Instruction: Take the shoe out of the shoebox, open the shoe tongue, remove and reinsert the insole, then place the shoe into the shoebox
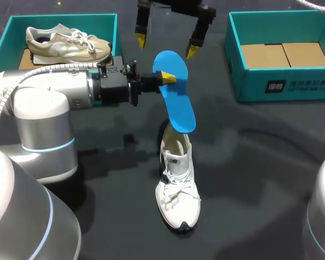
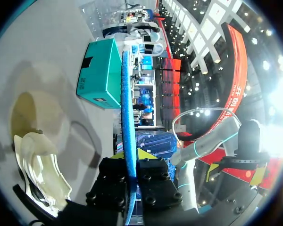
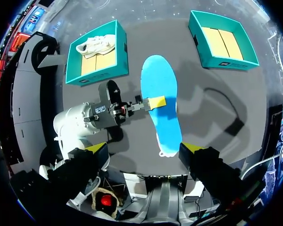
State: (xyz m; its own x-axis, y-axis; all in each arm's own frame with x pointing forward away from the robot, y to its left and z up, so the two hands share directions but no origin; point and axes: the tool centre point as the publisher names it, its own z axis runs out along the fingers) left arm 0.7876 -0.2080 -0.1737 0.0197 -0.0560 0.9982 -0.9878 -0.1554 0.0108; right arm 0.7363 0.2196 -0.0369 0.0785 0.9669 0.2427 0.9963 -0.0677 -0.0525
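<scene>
Pinching the insole (image 1: 177, 103) by one edge above the shoe (image 1: 179, 189) at the table's (image 1: 249, 162) middle, the left gripper (image 1: 168, 78) may be risking a twist or slip during reinsertion; the right gripper (image 1: 166, 46) is hanging open near the far edge.

Left arm (image 1: 43, 105): fat silver-grey cylinder links with rounded caps, glossy. Thin light-blue ring (image 1: 46, 146) round the joint, another on the big near-left dome. White ribbed cable (image 1: 43, 69) runs along the arm's far side. Wrist section (image 1: 111, 88) is black and boxy, with a small white label (image 1: 111, 70) on it. Left gripper (image 1: 168, 78): black fingers, yellow tips. In the left wrist view its black finger blocks carry round recessed screws (image 2: 145, 178). Right gripper (image 1: 167, 46): two black tapering fingers on a black body, with pointed yellow tips (image 1: 142, 39). Right arm (image 1: 324, 214), near right: same silver-grey shell, light-blue ring at its edge.
</scene>
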